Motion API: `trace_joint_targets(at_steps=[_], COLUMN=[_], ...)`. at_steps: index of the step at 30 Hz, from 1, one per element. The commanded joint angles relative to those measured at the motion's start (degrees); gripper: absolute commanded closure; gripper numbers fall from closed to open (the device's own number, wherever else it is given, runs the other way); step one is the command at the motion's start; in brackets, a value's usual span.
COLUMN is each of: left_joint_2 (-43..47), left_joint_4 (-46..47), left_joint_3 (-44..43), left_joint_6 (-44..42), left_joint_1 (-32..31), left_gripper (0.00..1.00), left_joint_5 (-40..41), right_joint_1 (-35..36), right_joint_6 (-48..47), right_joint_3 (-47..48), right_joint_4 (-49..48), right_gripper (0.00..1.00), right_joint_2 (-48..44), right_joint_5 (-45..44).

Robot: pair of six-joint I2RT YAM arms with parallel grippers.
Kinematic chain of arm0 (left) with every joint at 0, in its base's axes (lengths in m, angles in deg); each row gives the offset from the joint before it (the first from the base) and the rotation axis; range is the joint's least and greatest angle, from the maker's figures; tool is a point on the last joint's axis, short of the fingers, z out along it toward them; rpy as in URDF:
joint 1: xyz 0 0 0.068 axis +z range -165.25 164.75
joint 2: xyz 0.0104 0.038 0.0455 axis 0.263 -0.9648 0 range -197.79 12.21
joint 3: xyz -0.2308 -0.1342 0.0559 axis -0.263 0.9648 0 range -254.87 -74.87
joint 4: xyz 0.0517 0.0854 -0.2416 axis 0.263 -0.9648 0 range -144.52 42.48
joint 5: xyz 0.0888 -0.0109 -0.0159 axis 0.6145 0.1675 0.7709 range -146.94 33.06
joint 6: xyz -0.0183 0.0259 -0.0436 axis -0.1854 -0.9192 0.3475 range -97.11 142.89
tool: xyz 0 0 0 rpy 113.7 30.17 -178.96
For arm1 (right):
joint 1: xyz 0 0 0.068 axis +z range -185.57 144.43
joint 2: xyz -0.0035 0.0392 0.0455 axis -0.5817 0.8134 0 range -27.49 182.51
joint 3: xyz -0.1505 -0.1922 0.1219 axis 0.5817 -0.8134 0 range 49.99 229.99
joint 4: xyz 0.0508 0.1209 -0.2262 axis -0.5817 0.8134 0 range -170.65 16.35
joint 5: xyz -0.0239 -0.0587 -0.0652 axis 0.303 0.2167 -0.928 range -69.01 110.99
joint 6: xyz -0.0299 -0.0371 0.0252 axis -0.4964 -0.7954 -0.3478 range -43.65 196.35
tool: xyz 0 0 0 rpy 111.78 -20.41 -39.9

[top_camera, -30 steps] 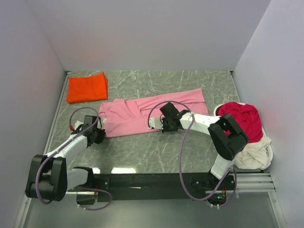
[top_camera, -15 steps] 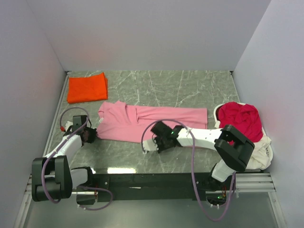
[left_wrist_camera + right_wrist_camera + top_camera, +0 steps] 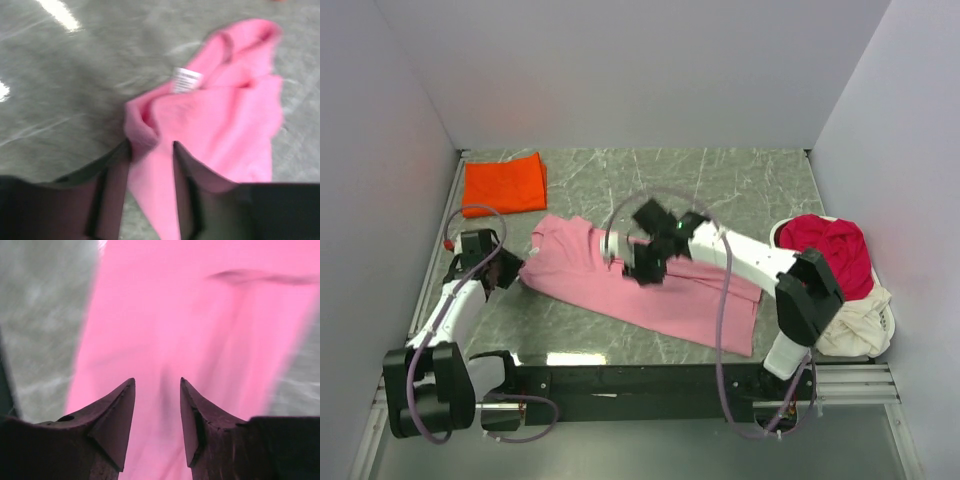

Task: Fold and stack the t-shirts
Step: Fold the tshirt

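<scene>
The light pink t-shirt (image 3: 660,290) lies spread in a slanted band across the middle of the table. My left gripper (image 3: 510,270) is at its left end, open, with a pink fold and the white label (image 3: 186,80) just ahead of the fingers (image 3: 117,170). In its wrist view the left gripper (image 3: 152,145) has cloth lying between the parted jaws. My right gripper (image 3: 642,268) hovers open over the shirt's middle; the right wrist view shows the right gripper (image 3: 157,380) above flat pink cloth (image 3: 200,315). The orange-red t-shirt (image 3: 503,185) lies folded square at the back left.
A crimson t-shirt (image 3: 832,250) is heaped on a cream one (image 3: 860,320) at the right edge. Grey walls close in the left, back and right sides. The marble tabletop (image 3: 700,185) shows bare behind the pink shirt.
Both grippers have opened and let go of the pink shirt. Its cloth now reaches further toward the front right. The right gripper has risen and is now over the shirt's middle.
</scene>
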Motion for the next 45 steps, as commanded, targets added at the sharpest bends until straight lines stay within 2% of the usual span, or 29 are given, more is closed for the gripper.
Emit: trace_joint_targets(at_steps=[1,5,6,8,11,13,17,25,32,39,45], left_joint_2=[5.35,12.64,15.09,17.22,20.21,21.62,23.2,25.84,25.67,26.19,25.49], left_joint_4=[1.3,1.13,0.78,0.42,-0.81,-1.86,-3.45,-4.06,-3.36,-3.18,-1.95], left_joint_3=[-3.41,-3.93,-4.46,-5.16,-6.13,-6.48,-6.05,-5.08,-3.94,-3.5,-3.06], left_joint_6=[-6.16,-9.41,-10.46,-12.48,-15.12,-15.74,-15.74,-15.39,-15.48,-15.83,-15.74], left_joint_1=[0.27,0.36,0.36,0.27,0.27,0.27,0.27,0.36,0.36,0.36,0.36], left_gripper=[0.53,0.3,0.27,0.24,0.24,0.24,0.24,0.24,0.24,0.24,0.24], left_joint_5=[-7.35,-11.23,-11.41,-13.51,-16.23,-17.38,-20.11,-22.31,-22.31,-22.57,-23.1], right_joint_1=[-7.23,-10.93,-12.07,-12.69,-13.05,-13.31,-13.92,-14.19,-14.19,-14.1,-13.93], right_joint_6=[9.27,26.55,29.56,37.1,42.05,43.65,44.36,41.55,41.54,40.93,40.76], right_joint_3=[11.09,25.21,27.35,34.35,42.54,43.97,46.87,44.15,48.89,52.15,54.18], right_joint_4=[0.07,-1.7,-2.13,-2.41,-0.12,-1.34,-1.96,-3.46,-3.11,-1.26,1.99], right_gripper=[0.52,0.49,0.48,0.45,0.42,0.4,0.39,0.39,0.39,0.39,0.42], right_joint_2=[5.64,19.32,21.37,27.67,34.81,37.46,40.45,39.06,42.21,45.91,48.55], right_joint_5=[9.88,14.8,15.78,16.49,15.52,15.17,12.98,9.19,5.77,4.8,7.52])
